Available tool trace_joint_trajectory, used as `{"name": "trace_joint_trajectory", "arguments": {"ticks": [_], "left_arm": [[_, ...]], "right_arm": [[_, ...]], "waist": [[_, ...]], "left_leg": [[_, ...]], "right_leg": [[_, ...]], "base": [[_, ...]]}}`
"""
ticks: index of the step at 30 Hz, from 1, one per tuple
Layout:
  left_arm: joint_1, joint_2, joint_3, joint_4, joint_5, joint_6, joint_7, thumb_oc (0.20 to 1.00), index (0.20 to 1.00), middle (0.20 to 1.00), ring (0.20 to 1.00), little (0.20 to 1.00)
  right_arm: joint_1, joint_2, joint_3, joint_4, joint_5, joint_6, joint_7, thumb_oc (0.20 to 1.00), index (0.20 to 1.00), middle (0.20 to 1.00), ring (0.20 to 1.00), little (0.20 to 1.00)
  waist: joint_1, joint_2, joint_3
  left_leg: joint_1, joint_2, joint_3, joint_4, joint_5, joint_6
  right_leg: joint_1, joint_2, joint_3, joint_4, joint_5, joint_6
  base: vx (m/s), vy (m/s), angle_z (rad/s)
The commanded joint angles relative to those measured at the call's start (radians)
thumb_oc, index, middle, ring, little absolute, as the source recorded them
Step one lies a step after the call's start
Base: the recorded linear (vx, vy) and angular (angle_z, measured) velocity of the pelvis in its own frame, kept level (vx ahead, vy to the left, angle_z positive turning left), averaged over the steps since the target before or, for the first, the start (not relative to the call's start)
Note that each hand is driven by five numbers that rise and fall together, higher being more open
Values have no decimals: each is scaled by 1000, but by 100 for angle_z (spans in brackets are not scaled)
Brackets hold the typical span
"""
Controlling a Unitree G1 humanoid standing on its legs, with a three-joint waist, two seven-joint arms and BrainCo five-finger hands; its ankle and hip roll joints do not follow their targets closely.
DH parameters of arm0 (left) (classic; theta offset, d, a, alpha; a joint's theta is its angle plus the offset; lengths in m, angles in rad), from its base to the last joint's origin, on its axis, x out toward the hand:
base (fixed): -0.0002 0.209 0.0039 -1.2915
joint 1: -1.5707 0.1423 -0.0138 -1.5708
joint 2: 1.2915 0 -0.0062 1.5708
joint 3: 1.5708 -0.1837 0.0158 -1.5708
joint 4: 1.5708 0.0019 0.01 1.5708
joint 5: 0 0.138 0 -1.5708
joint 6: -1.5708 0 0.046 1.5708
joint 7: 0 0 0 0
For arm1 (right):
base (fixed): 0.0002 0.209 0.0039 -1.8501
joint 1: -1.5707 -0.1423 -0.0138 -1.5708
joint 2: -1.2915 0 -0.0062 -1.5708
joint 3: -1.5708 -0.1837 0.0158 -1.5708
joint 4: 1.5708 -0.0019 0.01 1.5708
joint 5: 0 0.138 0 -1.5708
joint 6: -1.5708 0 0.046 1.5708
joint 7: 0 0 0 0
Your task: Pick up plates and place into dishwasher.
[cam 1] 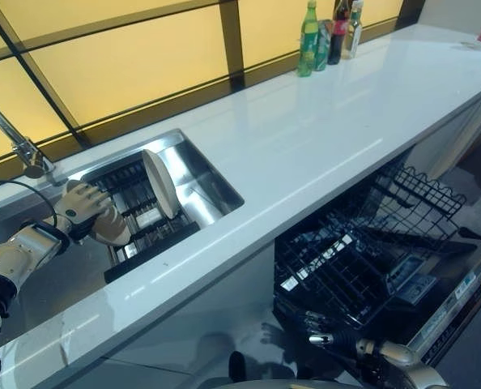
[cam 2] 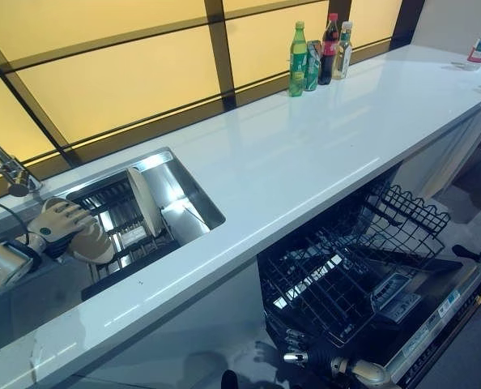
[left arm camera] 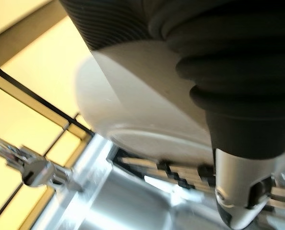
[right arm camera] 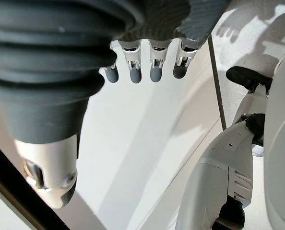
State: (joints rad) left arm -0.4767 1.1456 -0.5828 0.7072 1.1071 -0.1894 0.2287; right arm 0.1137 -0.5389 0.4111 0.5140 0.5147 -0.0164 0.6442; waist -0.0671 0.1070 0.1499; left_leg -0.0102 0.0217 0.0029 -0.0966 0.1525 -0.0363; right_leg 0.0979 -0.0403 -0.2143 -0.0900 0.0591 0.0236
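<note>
Step in hand: pick-up, first of the plates. Nearest, by the dishwasher rack point(cam 1: 362, 243) front edge under the counter point(cam 1: 321, 146): right hand point(cam 2: 301, 350) low, fingers straight and slack, empty, idle. Further in, at the sink point(cam 1: 200, 182) left end: left hand point(cam 1: 85, 209) reaching over the dish rack point(cam 1: 143, 219), fingers open at a pale plate point(cam 1: 111, 229); not yet gripped or lifted. Second plate point(cam 1: 159, 182) upright on edge at rack's right end. Next, prob.: grip, lift clear of sink rim, carry across counter's front edge to dishwasher rack, slot upright. Bottles point(cam 1: 325, 36) at counter's far edge.
</note>
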Motion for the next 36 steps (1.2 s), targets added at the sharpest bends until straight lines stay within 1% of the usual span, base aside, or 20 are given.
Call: {"name": "trace_joint_trajectory", "arguments": {"ticks": [1,10,12,14,15,16,19,23,26,29,32,34,36], "left_arm": [[-71,-23,21,72,-17,66,-37,1000,1000,1000,1000,1000],[-85,-50,8,102,-42,101,-35,1000,1000,1000,1000,1000],[-83,-55,10,101,-34,122,-20,1000,1000,1000,1000,1000],[-91,-57,9,102,-27,130,-5,1000,1000,1000,1000,1000],[-95,-56,7,101,-16,129,4,570,570,570,570,570],[-94,-55,8,101,-14,125,17,200,200,200,200,200],[-91,-47,14,93,-23,123,34,200,200,200,200,200],[-81,-25,31,74,-33,126,76,200,200,200,200,200],[-62,-9,53,51,-45,142,107,200,200,200,200,200],[-47,5,71,36,-44,161,105,200,200,200,200,200],[-39,6,81,8,-43,157,113,200,200,200,200,200],[-44,1,80,-23,-30,156,90,200,200,200,200,200],[-51,2,72,-51,-34,169,69,200,200,200,200,200]], "right_arm": [[-50,3,7,-107,65,-34,-2,1000,1000,1000,1000,1000],[-62,-17,-2,-148,110,-51,-12,1000,1000,1000,1000,1000],[-65,-20,-2,-164,118,-63,-16,1000,1000,1000,1000,1000],[-68,-22,-1,-177,131,-70,-24,1000,1000,1000,1000,1000],[-69,-22,-2,-187,142,-74,-27,1000,1000,1000,1000,1000],[-69,-21,-3,-192,149,-79,-27,1000,1000,1000,1000,1000],[-68,-19,-9,-204,154,-92,-24,1000,1000,1000,1000,1000],[-56,-23,-24,-253,169,-94,-17,1000,1000,1000,1000,1000],[-45,-22,-29,-280,179,-115,-18,1000,1000,1000,1000,1000],[-35,-18,-34,-300,192,-125,-22,1000,1000,1000,1000,1000],[-34,-10,-36,-306,208,-132,-27,1000,1000,1000,1000,1000],[-37,1,-33,-299,208,-141,-39,1000,1000,1000,1000,1000],[-43,7,-29,-293,209,-147,-52,1000,1000,1000,1000,1000]], "waist": [[-19,-51,62],[-30,-60,86],[-31,-63,90],[-31,-66,92],[-31,-67,92],[-31,-68,91],[-30,-68,84],[-28,-66,65],[-24,-65,48],[-21,-62,29],[-17,-59,14],[-14,-57,6],[-12,-55,-1]], "left_leg": [[58,-43,38,9,-127,5],[41,-38,46,9,-121,3],[38,-37,47,9,-119,2],[37,-37,47,9,-119,2],[37,-37,47,9,-119,2],[37,-36,47,9,-119,1],[40,-36,49,9,-121,0],[50,-37,49,9,-125,-1],[57,-37,48,9,-127,-2],[64,-35,50,9,-129,-5],[71,-35,49,9,-133,-6],[78,-35,50,9,-135,-6],[83,-35,48,9,-137,-6]], "right_leg": [[-45,-87,37,40,-25,94],[-63,-83,48,37,-19,93],[-66,-82,50,35,-17,93],[-66,-81,50,34,-16,93],[-66,-81,50,33,-15,93],[-65,-81,50,33,-15,93],[-60,-81,48,30,-16,94],[-46,-82,42,26,-18,95],[-35,-83,38,21,-19,96],[-24,-84,35,19,-23,98],[-15,-85,30,19,-27,98],[-8,-86,25,19,-30,98],[-2,-87,22,20,-32,98]], "base": [[-24,18,-4],[-24,22,-6],[-12,3,-2],[0,0,0],[0,0,0],[0,0,0],[0,0,0],[10,-21,1],[12,-50,2],[15,-59,-1],[1,-57,-1],[2,-56,2],[5,-53,3]]}}
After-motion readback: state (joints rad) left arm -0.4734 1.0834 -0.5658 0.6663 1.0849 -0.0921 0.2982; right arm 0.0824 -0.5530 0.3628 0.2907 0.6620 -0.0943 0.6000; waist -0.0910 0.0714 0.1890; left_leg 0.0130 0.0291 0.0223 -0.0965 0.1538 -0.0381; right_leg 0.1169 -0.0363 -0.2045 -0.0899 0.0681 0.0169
